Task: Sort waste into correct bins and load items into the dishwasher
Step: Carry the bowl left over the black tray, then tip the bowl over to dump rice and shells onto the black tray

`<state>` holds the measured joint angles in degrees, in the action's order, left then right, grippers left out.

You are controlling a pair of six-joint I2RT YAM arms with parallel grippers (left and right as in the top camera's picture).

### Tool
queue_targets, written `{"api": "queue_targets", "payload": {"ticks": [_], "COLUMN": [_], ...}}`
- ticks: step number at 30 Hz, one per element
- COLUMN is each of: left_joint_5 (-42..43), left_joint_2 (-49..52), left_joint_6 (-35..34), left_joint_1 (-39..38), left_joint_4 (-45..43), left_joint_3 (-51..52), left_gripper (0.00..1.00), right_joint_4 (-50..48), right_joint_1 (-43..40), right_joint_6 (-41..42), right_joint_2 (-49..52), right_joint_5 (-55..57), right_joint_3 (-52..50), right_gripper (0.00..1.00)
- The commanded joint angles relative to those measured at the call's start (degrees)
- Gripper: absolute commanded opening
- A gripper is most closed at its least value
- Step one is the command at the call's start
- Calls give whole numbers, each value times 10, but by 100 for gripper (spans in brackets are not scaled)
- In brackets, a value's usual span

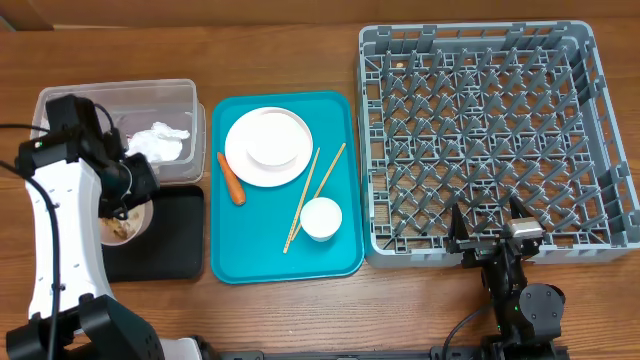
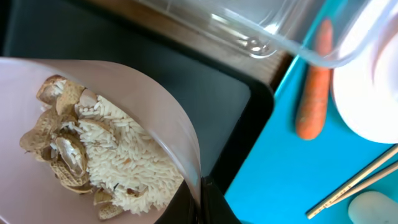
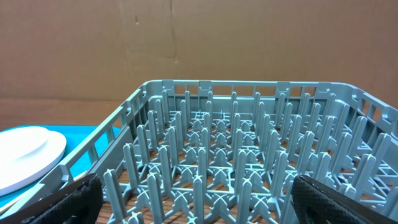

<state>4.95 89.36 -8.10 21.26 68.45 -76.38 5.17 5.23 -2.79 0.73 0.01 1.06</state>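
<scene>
My left gripper [image 2: 200,194] is shut on the rim of a pale pink bowl [image 2: 93,81] that holds beige food scraps and white rice [image 2: 106,162]. The bowl [image 1: 125,226] hangs over the black tray [image 1: 170,240]. Behind it stands the clear tub [image 1: 60,105] with a crumpled white tissue [image 1: 160,141] inside. On the teal tray lie a white plate [image 1: 268,147], an orange carrot [image 1: 231,178], chopsticks [image 1: 312,195] and a small white cup [image 1: 321,218]. My right gripper [image 1: 490,228] is open at the front edge of the grey dish rack [image 1: 490,140], with nothing between its fingers [image 3: 68,199].
The teal tray [image 1: 250,255] sits between the bins and the rack. In the right wrist view, rack pegs [image 3: 211,155] fill the space ahead and the plate [image 3: 25,155] shows at the left. A brown wall stands behind the rack.
</scene>
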Motion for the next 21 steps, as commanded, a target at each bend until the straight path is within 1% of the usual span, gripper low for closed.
{"api": "queue_targets", "payload": {"ticks": [1,6,9,11,12,16,21], "left_joint_5": [99,227,326,402,426,493,574], "left_joint_2": [-9,-9,-9,-9,-9,-9,-9], "left_joint_6": [50,104,147,188,203,252,294], "left_joint_1": [45,115,161,201,216,276,335], "left_joint_4": [-19,-40,-50,-58,-61,-66,-87], "left_joint_3": [18,44,66,89,97,130,163], "left_gripper": [4,4,4,4,4,4,4], "right_joint_4": [-3,-3,-3,-3,-3,-3,-3], "right_joint_1": [-2,-2,-2,-2,-2,-2,-2], "right_joint_6": [-1,-1,-1,-1,-1,-1,-1], "right_joint_2": [-6,-5,-6,-6,-6,-5,-6], "right_joint_5": [-2,-2,-2,-2,-2,-1,-2], "right_joint_3": [-6,-6,-6,-6,-6,-6,-6], "right_gripper": [100,100,100,100,100,100,100]}}
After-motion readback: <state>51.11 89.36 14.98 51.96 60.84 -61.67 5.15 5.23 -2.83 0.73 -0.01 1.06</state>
